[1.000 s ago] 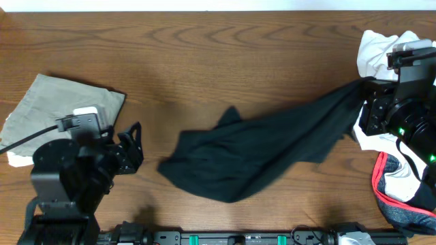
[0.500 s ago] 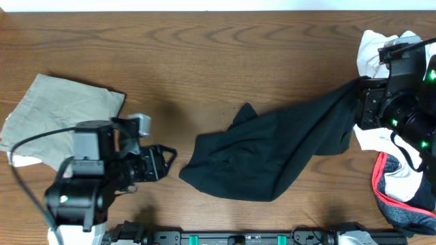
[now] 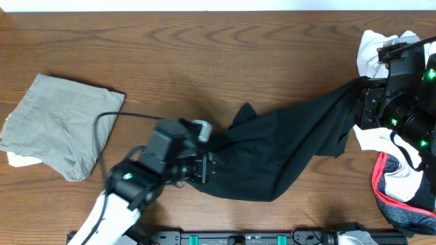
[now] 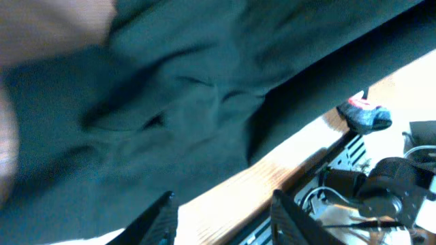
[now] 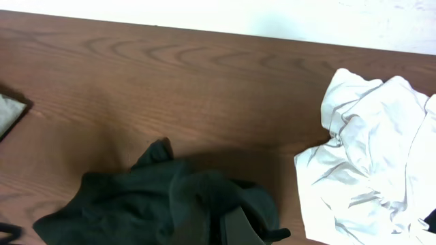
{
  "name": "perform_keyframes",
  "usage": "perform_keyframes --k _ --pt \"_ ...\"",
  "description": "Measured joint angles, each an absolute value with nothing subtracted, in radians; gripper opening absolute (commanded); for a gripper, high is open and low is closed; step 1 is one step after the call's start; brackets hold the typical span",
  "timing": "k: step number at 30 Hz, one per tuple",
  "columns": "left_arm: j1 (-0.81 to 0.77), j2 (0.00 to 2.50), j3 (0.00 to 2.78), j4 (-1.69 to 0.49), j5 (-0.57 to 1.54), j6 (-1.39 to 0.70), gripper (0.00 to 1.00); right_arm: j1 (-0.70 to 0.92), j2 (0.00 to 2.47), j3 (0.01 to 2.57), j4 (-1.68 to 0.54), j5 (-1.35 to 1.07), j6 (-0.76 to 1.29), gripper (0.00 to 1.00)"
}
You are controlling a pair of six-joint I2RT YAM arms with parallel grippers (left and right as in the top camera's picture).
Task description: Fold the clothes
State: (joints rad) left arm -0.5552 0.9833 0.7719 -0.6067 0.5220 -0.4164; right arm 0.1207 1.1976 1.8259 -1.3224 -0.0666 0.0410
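1. The black shirt point(image 3: 286, 146) lies crumpled on the tabletop point(image 3: 204, 54), right of centre, and stretches in a narrowing band toward the right edge.
2. The right gripper point(image 5: 235, 224) is clamped on the shirt's right end, with dark fabric bunched around it, just beside the white garment point(image 3: 373, 51).
3. The left gripper point(image 3: 208, 168) sits at the shirt's left edge. Its fingers point(image 4: 162, 214) stand apart, with bare wood showing between them and the cloth just past the tips.
4. A khaki cloth point(image 3: 61, 122) lies flat at far left, well apart from the shirt.
5. A red/grey garment point(image 3: 402, 197) lies at the right edge, nearer the robot than the white one.
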Motion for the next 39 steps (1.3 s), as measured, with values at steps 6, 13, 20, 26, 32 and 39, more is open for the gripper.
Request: perform_keyframes --k 6,13,20,26,32,39 --pt "-0.703 1.192 0.765 -0.49 0.44 -0.565 0.34 0.121 1.198 1.826 -1.323 -0.067 0.041 0.01" --pt "-0.762 1.398 0.765 -0.426 0.394 -0.703 0.37 0.121 1.198 1.826 -1.323 -0.066 0.041 0.01" --pt "-0.762 1.514 0.764 -0.343 0.373 -0.74 0.5 0.121 1.198 1.826 -1.323 -0.066 0.041 0.01" --pt "-0.762 1.543 0.764 -0.276 0.366 -0.745 0.5 0.121 1.198 1.826 -1.323 -0.066 0.041 0.01" --pt "-0.762 1.543 0.764 -0.271 0.366 -0.745 0.5 0.121 1.198 1.826 -1.323 -0.066 0.041 0.01" --pt "-0.762 1.543 0.764 -0.258 0.366 -0.745 0.5 0.121 1.198 1.826 -1.323 -0.066 0.041 0.01"
